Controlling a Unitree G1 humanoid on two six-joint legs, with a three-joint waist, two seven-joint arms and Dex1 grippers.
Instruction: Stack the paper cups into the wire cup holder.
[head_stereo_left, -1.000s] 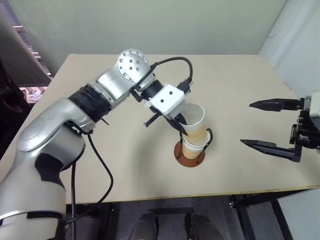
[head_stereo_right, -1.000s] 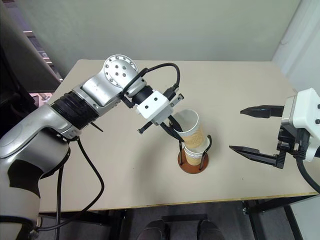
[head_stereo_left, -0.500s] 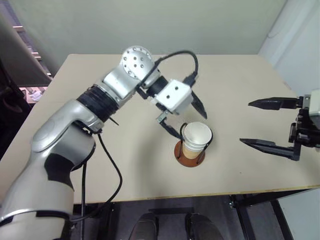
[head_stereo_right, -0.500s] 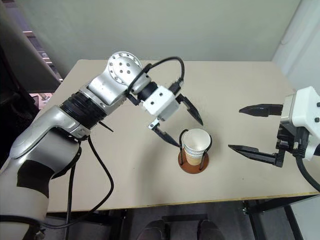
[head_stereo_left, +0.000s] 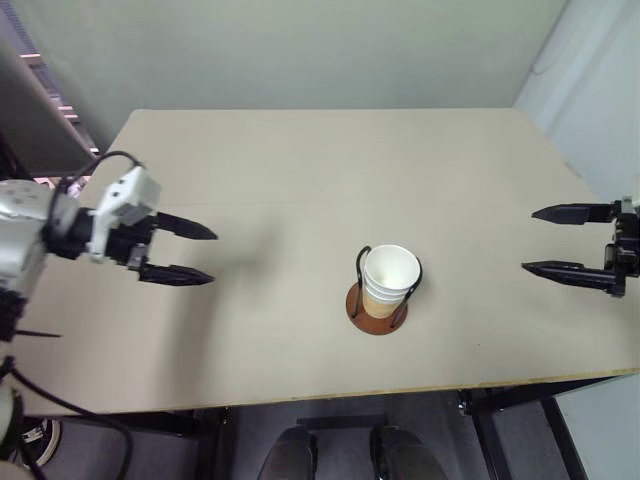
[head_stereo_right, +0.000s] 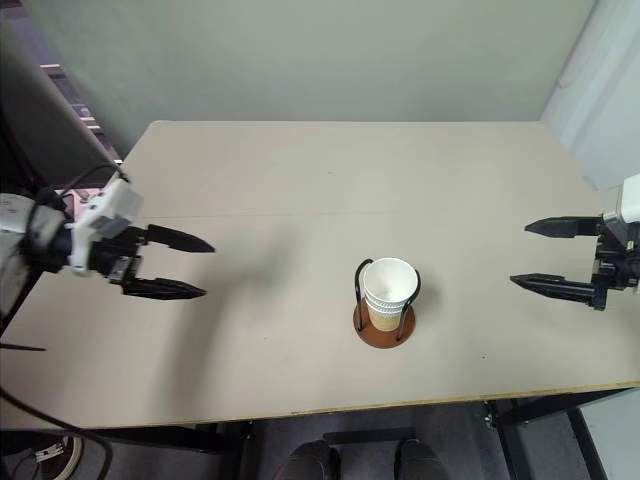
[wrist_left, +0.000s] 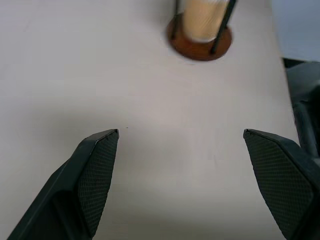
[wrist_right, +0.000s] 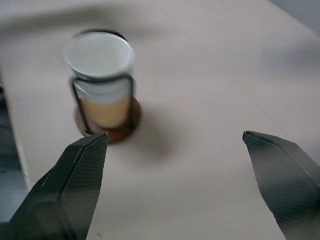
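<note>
Left eye view: the cups (head_stereo_left: 390, 282) sit nested in one stack, upright inside the holder (head_stereo_left: 378, 305), near the front middle of the surface (head_stereo_left: 300, 190). The white rim of the top cup stands about level with the tops of the black wire loops, and the tan side of a lower cup shows between the wires above the reddish-brown base. How many cups make up the stack cannot be counted from above; rolled rims crowd close under the top one. No loose cup lies anywhere else on the surface.

The left hand (head_stereo_left: 182, 252) hangs well apart from the holder, over the left side of the surface, its two black fingers spread wide with nothing between them. The right hand (head_stereo_left: 563, 241) is equally far off over the right edge, fingers also wide and empty. In the left wrist view the holder is seen beyond the parted fingers (wrist_left: 97, 170), untouched.

As a judgement, the stacking looks finished: every cup in sight is in the holder, the stack stands straight, and neither hand carries anything. All that seems left is to check that the stack is seated fully on the base.
</note>
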